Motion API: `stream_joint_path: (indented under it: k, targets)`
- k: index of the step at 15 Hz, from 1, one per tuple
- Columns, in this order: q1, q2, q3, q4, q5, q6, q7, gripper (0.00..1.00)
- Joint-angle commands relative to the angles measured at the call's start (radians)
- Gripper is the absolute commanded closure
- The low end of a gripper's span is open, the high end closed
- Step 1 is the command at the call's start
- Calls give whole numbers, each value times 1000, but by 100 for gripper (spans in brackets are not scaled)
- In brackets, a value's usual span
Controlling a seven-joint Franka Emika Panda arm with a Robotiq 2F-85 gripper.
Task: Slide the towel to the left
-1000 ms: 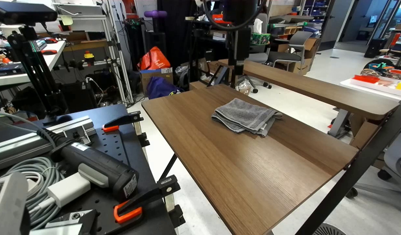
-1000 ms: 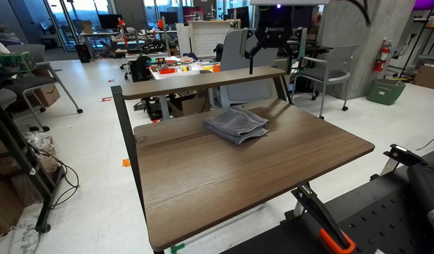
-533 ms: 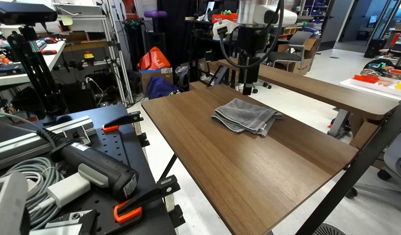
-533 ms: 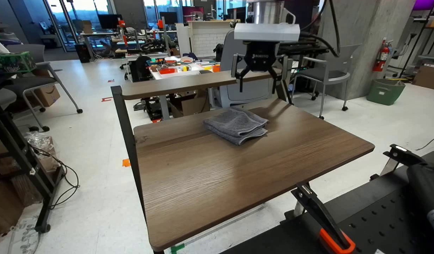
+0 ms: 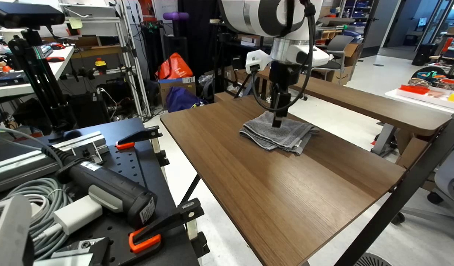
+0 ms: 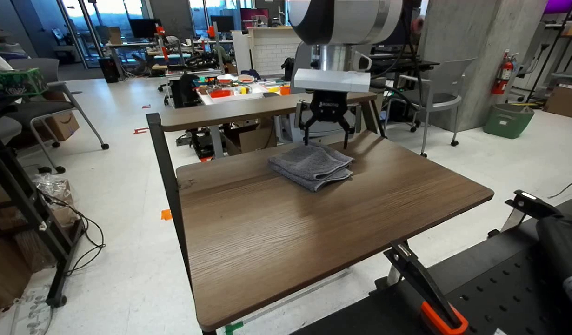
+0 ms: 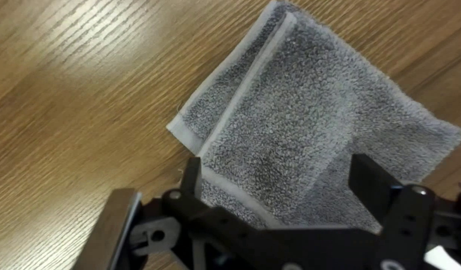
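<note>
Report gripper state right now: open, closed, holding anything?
Gripper: open, fingers apart, not holding the towel.

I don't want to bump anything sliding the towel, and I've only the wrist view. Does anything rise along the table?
Observer: Yes: in both exterior views a raised shelf runs along the table edge nearer the towel.
Operator: And across from that?
Observer: A black bench beyond the opposite edge, with floor showing between.
Operator: Anything dangling?
Observer: A black cable hangs in a loop by the gripper, seen in an exterior view.
</note>
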Motion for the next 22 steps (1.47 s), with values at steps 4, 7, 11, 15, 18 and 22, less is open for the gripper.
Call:
stream_joint_path:
  k: [4, 7, 11, 15, 18, 22]
  targets:
    - [40, 117, -46, 119, 19, -15, 9, 0]
    - [45, 150, -50, 145, 20, -21, 9, 0]
    - [64, 170, -46, 135, 11, -18, -2, 0]
    - [103, 166, -39, 90, -4, -17, -18, 0]
    - [139, 167, -30, 54, -13, -21, -40, 0]
    - [196, 158, -23, -8, -28, -29, -69, 0]
